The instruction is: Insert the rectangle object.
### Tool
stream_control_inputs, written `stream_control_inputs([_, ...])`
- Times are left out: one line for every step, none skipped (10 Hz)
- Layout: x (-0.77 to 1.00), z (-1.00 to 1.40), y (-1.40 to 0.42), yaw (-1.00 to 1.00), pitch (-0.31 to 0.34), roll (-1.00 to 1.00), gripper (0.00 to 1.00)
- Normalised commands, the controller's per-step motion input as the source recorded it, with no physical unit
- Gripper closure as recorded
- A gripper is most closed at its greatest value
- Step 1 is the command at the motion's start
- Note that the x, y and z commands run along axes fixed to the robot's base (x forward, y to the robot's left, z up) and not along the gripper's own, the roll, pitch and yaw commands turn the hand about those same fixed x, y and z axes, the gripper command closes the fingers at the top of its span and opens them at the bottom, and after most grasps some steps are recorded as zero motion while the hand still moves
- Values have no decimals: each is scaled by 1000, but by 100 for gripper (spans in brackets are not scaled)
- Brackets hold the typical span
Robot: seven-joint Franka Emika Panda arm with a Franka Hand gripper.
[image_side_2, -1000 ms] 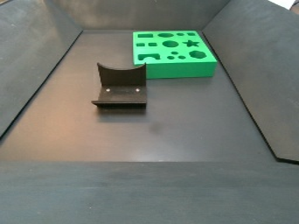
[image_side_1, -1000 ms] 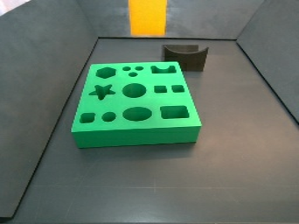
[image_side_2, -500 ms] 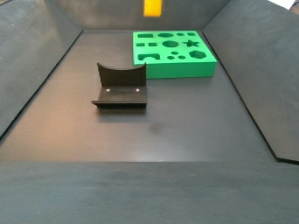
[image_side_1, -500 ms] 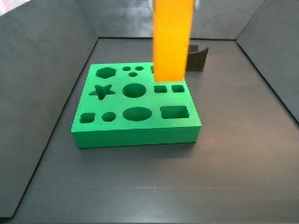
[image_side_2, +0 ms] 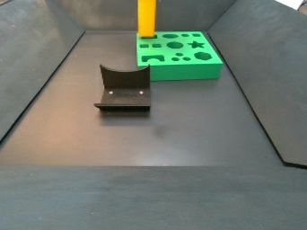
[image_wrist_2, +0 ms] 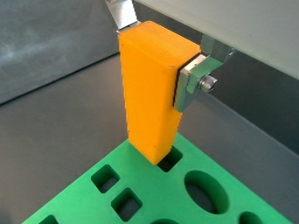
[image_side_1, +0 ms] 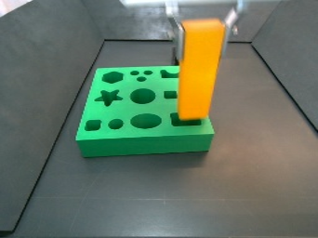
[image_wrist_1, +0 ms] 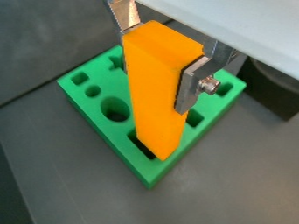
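Observation:
The rectangle object (image_side_1: 202, 70), a tall orange-yellow block, hangs upright in my gripper (image_side_1: 202, 22). The silver fingers (image_wrist_1: 191, 80) are shut on its upper sides, as both wrist views show (image_wrist_2: 191, 77). Its lower end meets a rectangular hole near the front right corner of the green board (image_side_1: 134, 140). I cannot tell how deep it sits. The block (image_wrist_1: 156, 92) (image_wrist_2: 151, 96) stands well above the board (image_wrist_1: 84, 94) (image_wrist_2: 149, 194). In a side view the block (image_side_2: 146, 16) stands at the left far edge of the board (image_side_2: 182, 71).
A dark grey curved holder (image_side_2: 122, 88) stands on the dark floor, apart from the board. Dark sloped walls (image_side_2: 42, 63) enclose the floor. The board has several other holes, among them a star (image_side_1: 108, 96) and circles.
The block has come down and forward from high at the back to the board's front right hole. The gripper now shows at the top of a side view.

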Motion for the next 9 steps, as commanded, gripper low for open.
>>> stream_control_inputs([0, -291, -54, 0, 11, 34, 100])
stream_control_inputs([-54, -169, -51, 0, 6, 33, 100])
stream_control_inputs([-386, -123, 0, 0, 0, 0, 100])
stream_control_inputs([-486, -149, 0, 0, -9, 0, 100])
stream_control_inputs([-386, -180, 0, 0, -6, 0, 100])
stream_control_inputs([-83, -277, -77, 0, 0, -13, 100])
stream_control_inputs([40, -343, -180, 0, 0, -1, 100])
stream_control_inputs([183, -340, -260, 0, 0, 0, 100])
stream_control_inputs([140, -311, -326, -20, 0, -7, 100])
